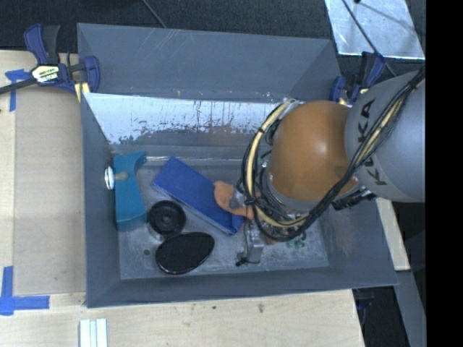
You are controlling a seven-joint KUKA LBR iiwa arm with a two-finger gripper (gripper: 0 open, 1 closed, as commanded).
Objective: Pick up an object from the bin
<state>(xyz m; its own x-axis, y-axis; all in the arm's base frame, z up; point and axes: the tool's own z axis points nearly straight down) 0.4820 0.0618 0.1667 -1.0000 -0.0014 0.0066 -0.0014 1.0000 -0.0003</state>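
My gripper (249,254) reaches down to the bin floor at the front right, below the orange dome on the wrist. Just left of it lies a flat blue rectangular block (192,190), tilted, with its right end next to the gripper. A small orange finger of my gripper is over that end of the block, partly hidden by the arm. A black oval disc (185,253) rests on the floor to the gripper's left.
A round black cap (166,217) sits above the oval disc. A teal blue bottle-like thing (128,190) with a white end lies along the left wall. The arm covers the bin's right side.
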